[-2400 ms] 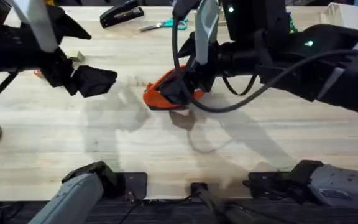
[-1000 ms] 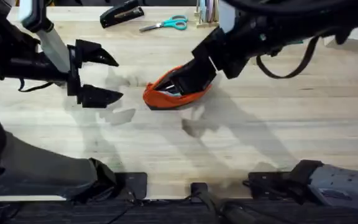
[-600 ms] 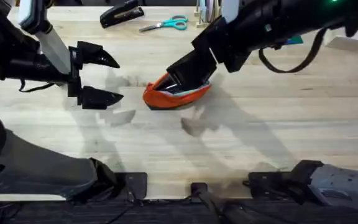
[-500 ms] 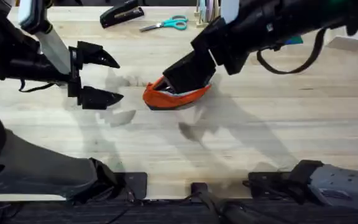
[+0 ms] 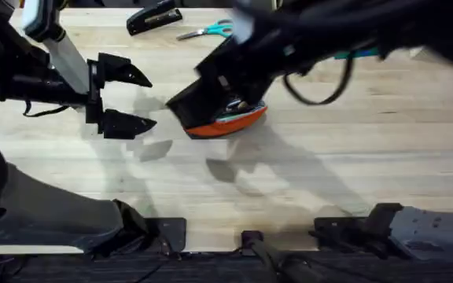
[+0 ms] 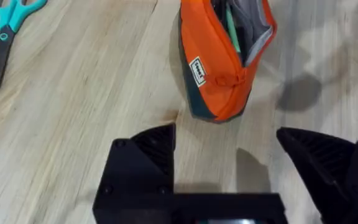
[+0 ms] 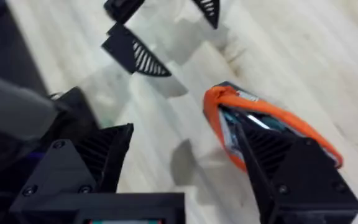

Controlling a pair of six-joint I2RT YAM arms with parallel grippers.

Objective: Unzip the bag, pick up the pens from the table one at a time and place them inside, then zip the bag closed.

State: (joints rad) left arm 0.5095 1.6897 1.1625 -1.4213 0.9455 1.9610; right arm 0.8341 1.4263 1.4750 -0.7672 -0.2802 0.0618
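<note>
in the overhead view the bag (image 5: 230, 122) lies just above the middle of the table (image 5: 352, 165), partly under the right gripper (image 5: 203, 98), with the left gripper (image 5: 124, 98) spread wide and empty at centre left. the left wrist view has the bag (image 6: 219, 62) unzipped at top centre beyond wide-apart fingers, scissors (image 6: 8, 34) upper left. the right wrist view shows its own fingers well apart holding nothing, the open bag (image 7: 260, 124) at centre right.

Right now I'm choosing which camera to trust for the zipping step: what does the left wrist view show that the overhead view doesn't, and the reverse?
Left wrist alone: the unzipped bag's small side label.

Overhead alone: the right gripper over the bag's left end, the stapler, both arm bases.

Shared: the orange bag on the table, the teal scissors, and the open left gripper.
</note>
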